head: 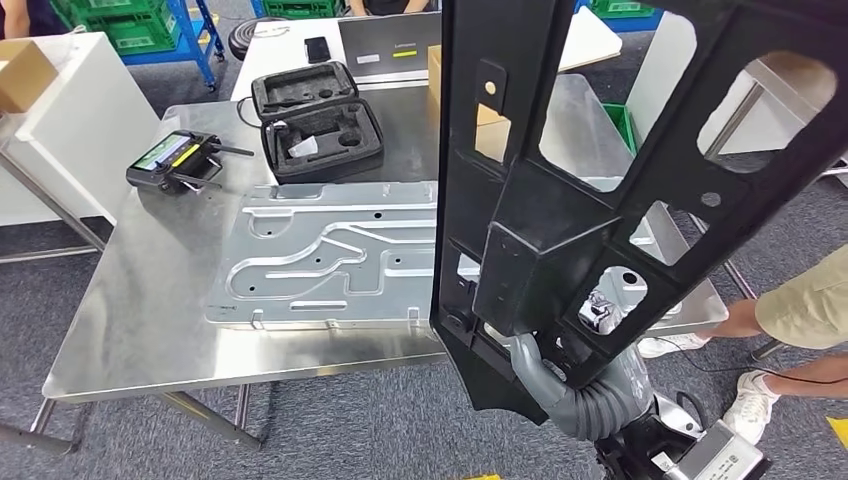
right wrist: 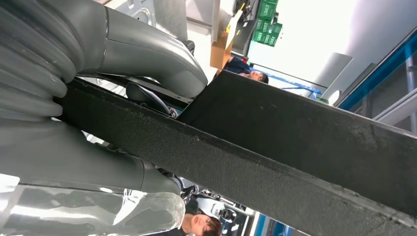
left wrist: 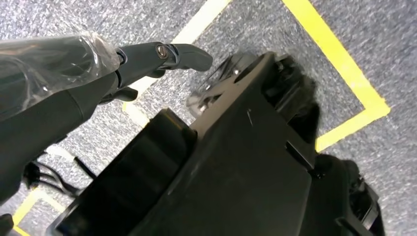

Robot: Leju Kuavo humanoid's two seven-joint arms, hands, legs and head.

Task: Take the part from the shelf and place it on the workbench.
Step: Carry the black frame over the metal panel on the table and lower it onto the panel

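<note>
A large black plastic part (head: 560,200), a long frame with several cut-outs, stands nearly upright in front of the steel workbench (head: 140,300) and hides its right side. My right hand (head: 560,385) grips the part at its lower end, just off the bench's front edge. In the right wrist view the grey thumb and fingers of my right hand (right wrist: 98,49) wrap around an edge of the part (right wrist: 295,147). My left hand (left wrist: 98,83) hangs over the carpet with its fingers stretched out and holds nothing.
On the bench lie a stamped metal panel (head: 330,260), an open black foam case (head: 320,120), a handheld controller (head: 175,160) and a cardboard box (head: 440,70). A person (head: 800,310) stands at the right. A white table (head: 60,120) stands at the left.
</note>
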